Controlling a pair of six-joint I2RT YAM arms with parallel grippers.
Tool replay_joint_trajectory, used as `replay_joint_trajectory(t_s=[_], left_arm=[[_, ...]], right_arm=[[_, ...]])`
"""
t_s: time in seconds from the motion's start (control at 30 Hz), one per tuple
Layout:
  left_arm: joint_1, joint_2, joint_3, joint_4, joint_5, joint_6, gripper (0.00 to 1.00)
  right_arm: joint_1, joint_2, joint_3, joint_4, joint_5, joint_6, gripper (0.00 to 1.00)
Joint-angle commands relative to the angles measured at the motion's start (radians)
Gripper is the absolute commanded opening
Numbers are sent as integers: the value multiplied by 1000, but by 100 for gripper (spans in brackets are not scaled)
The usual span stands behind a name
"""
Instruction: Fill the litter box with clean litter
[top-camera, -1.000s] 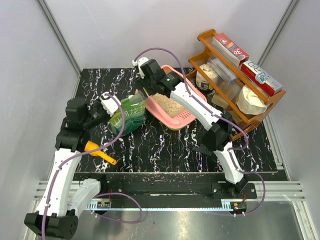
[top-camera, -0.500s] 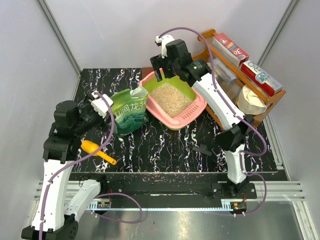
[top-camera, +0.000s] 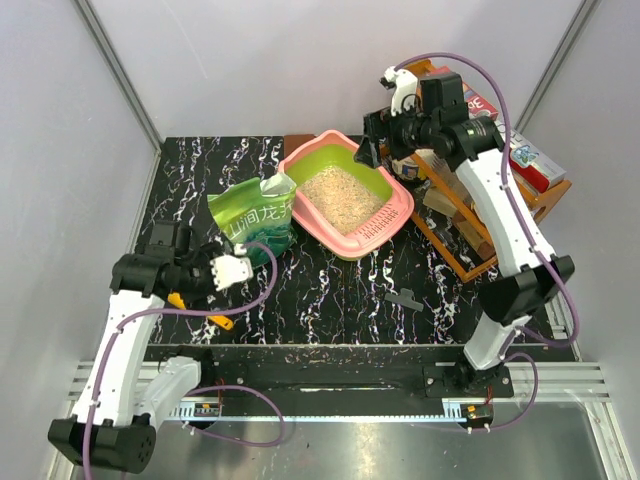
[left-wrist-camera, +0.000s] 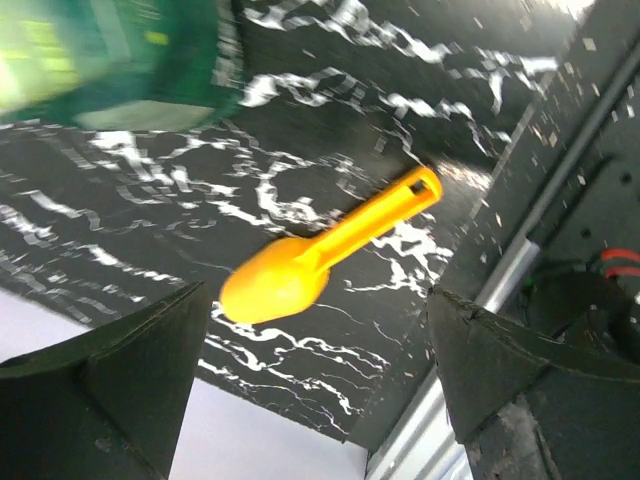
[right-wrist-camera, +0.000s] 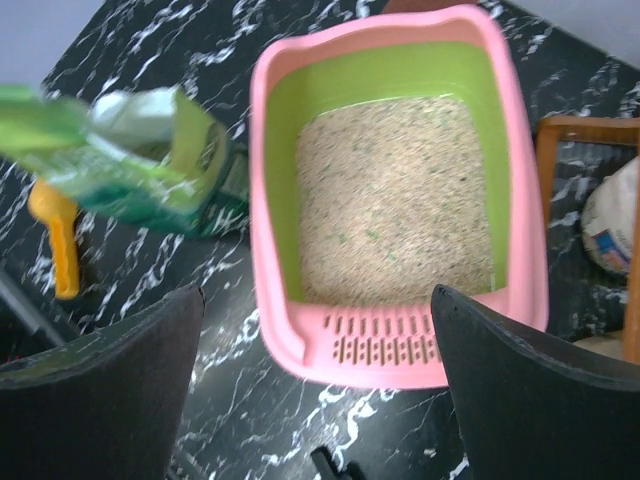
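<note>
I think the pour is done and the job now is to pick up the yellow scoop with my left gripper. My left gripper hangs low by the table's near left corner, its fingers spread wide and holding nothing. My right gripper is high over the far edge, its fingers spread wide too, and empty. I would lower the left arm to the scoop first and then close the gripper on it. The left one must stay away from the green bag, because a small knock could tip it.

The brown rack fills the far right corner, with boxes and a tub on its shelves. The litter box sits near the middle of the far edge, just beside the rack. The clean litter covers its floor in a fairly flat bed, and green wall shows above it. The bag stands open just left of the box. It is blurry, so I cannot tell what is left inside. The yellow scoop lies near the left edge and looks empty.
</note>
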Motion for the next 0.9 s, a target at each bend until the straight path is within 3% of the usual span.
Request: replay_joint_trajectory(t_s=[0.0,0.27,0.33,0.37,0.57,0.67,0.87], left_arm=[[0,25,-137,30,-26,282,93],[61,181,-300,190,-122,533,90],[92,235,-299,207,-153,602,92],[115,278,-287,209,-156,630,98],[302,425,-224,239,-218,849,98],[354,486,-214,293,-219,880,94],[357,536,-245,397,-155,856,84]], right_arm=[[28,-150,-115,10,-99,-63,100],[29,-281,-284,30,-47,-116,100],[29,-290,-299,28,-62,-117,100],[29,-296,-301,24,-78,-119,100],[29,-293,-304,16,-70,-137,100],[29,-283,-293,16,-72,-140,100],[28,-264,-296,17,-73,-142,100]])
